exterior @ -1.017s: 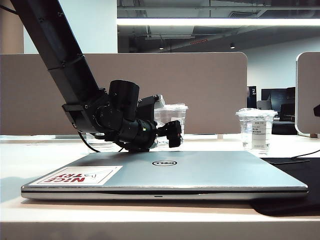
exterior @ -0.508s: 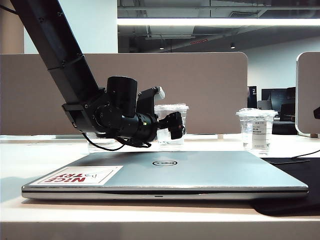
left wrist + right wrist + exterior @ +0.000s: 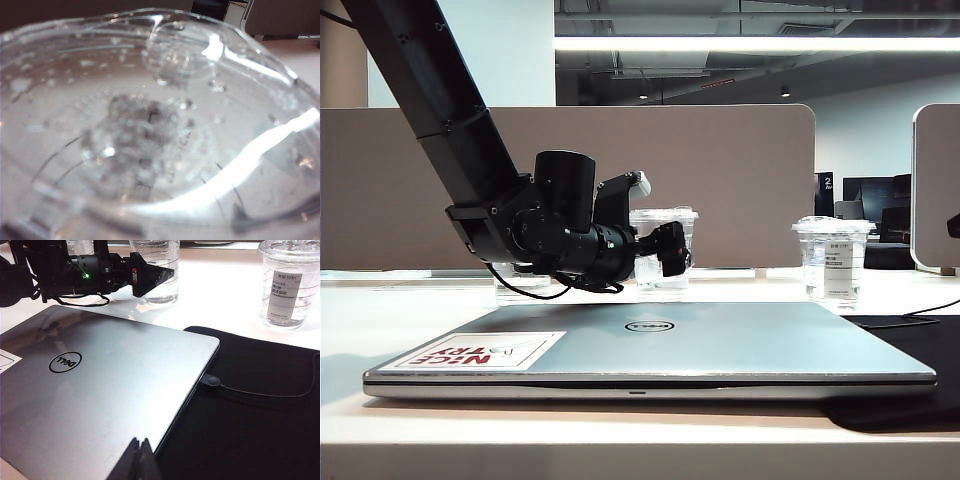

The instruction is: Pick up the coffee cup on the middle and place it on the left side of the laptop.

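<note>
You are at the start: the cup (image 3: 663,248) stands on the table behind the laptop (image 3: 720,345), not yet lifted, so grasp, carry and placement left of the laptop all remain. Your left gripper (image 3: 672,250) is at the cup's side with its jaws spread wide; the cup (image 3: 160,125) fills the left wrist view, so it looks to sit at or between the fingers, unclamped. Your right gripper (image 3: 138,460), fingers together, hangs near the laptop's right edge, far from the cup.
</note>
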Robot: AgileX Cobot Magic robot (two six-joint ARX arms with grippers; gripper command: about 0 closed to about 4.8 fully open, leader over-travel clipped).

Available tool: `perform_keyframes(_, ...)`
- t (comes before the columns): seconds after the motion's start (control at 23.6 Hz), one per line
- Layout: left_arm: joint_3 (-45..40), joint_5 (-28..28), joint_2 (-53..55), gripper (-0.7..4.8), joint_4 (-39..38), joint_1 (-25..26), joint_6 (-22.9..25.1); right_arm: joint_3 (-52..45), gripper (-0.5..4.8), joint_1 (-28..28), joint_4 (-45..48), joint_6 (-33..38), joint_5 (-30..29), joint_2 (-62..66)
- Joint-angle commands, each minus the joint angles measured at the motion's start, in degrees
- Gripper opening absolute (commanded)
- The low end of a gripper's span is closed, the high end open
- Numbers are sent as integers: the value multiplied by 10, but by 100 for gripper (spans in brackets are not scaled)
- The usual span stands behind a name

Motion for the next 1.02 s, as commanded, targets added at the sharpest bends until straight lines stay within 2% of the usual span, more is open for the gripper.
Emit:
perform_keyframes(0.04,2,4,-2,479,0,0,0,-2,-5,0,10,0,0,1)
perform_keyframes(0.21,2,3,-2,469,0,0,0,-2,-5,0,10,0,0,1)
perform_keyframes(0.3,2,2,-2,408,0,0,0,-2,-5,0,10,0,0,1)
perform_keyframes(0.42,2,2,-2,375,0,0,0,-2,-5,0,10,0,0,1)
perform_keyframes(0.55,2,2,-3,361,0,0,0,-2,-5,0,10,0,0,1)
perform_keyframes(1.02,2,4,-5,361,16,0,0,-2,-5,0,10,0,0,1)
